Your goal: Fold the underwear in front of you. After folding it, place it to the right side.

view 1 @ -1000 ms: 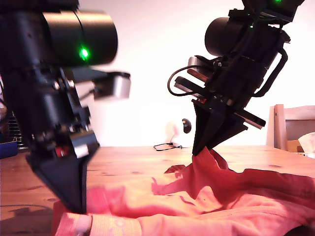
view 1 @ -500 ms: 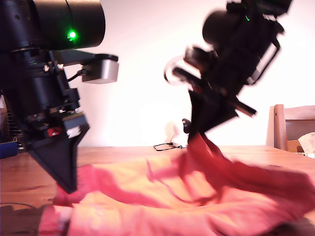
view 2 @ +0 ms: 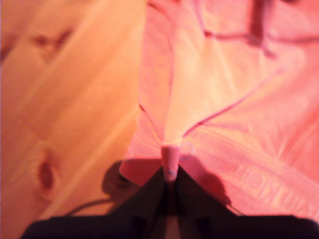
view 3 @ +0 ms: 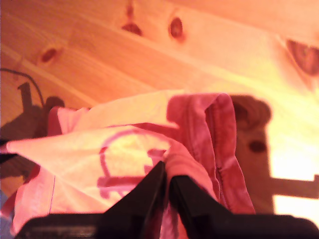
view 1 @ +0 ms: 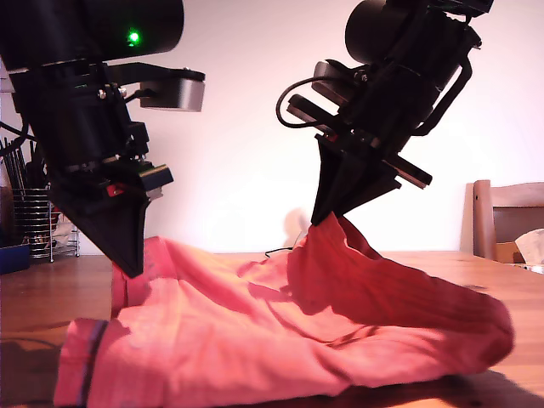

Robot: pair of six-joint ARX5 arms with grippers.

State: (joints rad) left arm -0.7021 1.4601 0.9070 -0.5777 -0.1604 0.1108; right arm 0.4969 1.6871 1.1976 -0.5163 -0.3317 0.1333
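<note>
The underwear (view 1: 280, 340) is lying across the near part of the table (view 1: 25, 297) in the exterior view, with most of it resting on the wood and two spots being held up. One raised spot is toward the exterior view's left and the other, a taller peak, is near the middle. It is sagging and creasing between those spots, so you are dealing with soft, light, floppy cotton that is not going to hold any shape by itself. It is likely gripping the wood a bit rather than sliding freely. The waistband end, with a dark stripe, is showing low at the exterior view's left and looks thicker. You are better off pinching bands and seamed hems than thin single layers. Your first claw (view 2: 169, 172) is pressed together on a small nub of fabric where seams are meeting. Your second claw (view 3: 167, 172) is pinching a bunched fold beside a thick rolled hem. The wrist views are not telling clearly which exterior arm is which. Watch for layers slipping out of a pinch and for the slack middle bunching when you are folding.
</note>
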